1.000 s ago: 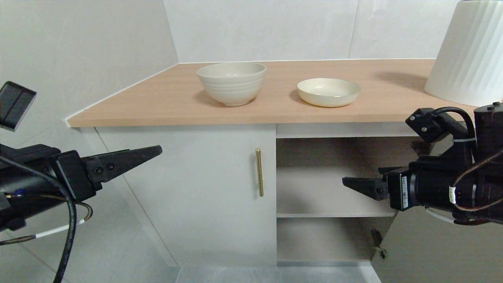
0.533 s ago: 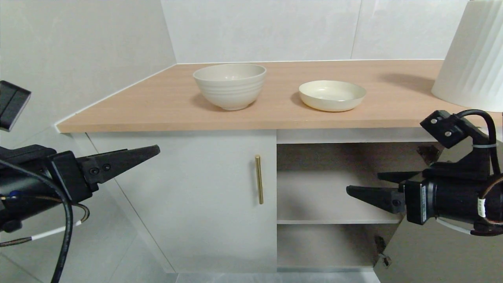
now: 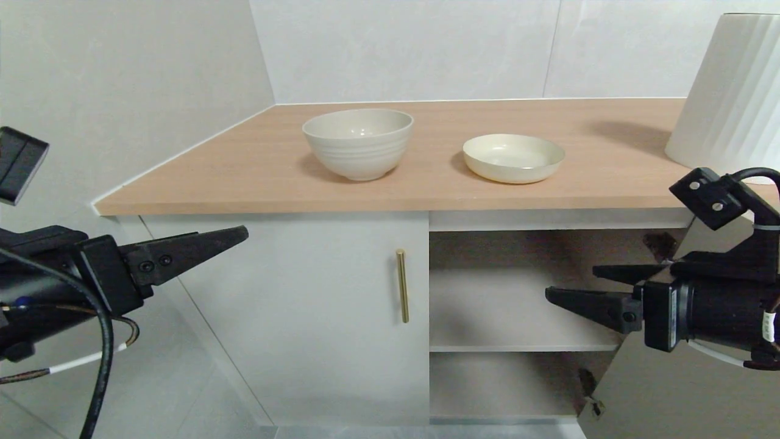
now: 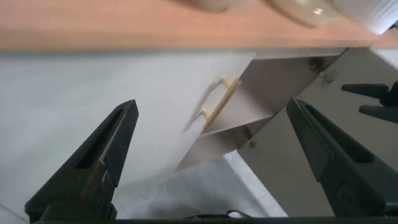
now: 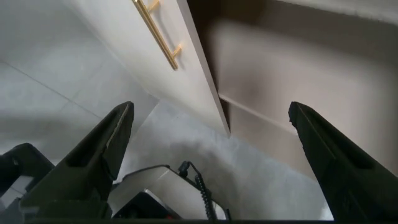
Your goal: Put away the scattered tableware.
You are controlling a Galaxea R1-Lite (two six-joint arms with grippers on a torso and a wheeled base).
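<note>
A deep ribbed cream bowl [image 3: 358, 141] and a shallow cream dish [image 3: 513, 157] stand side by side on the wooden countertop [image 3: 256, 177]. The bowl [image 4: 214, 4] and the dish [image 4: 305, 10] also peek in above the counter's edge in the left wrist view. My left gripper [image 3: 236, 235] [image 4: 211, 104] hangs open and empty, below the counter, in front of the shut left door. My right gripper [image 3: 571, 281] [image 5: 210, 107] is open and empty, level with the open right cabinet compartment [image 3: 512, 305].
The shut left door carries a brass handle [image 3: 401, 294] [image 5: 158, 31]. The right door [image 3: 640, 390] stands swung open behind my right arm. A shelf [image 3: 518, 349] splits the open compartment. A tall white ribbed lampshade [image 3: 728, 97] sits at the counter's right end.
The whole head view has shifted down a little, so the camera moved. My right gripper has drawn back slightly to the right. The left gripper, bowl and dish are unchanged.
</note>
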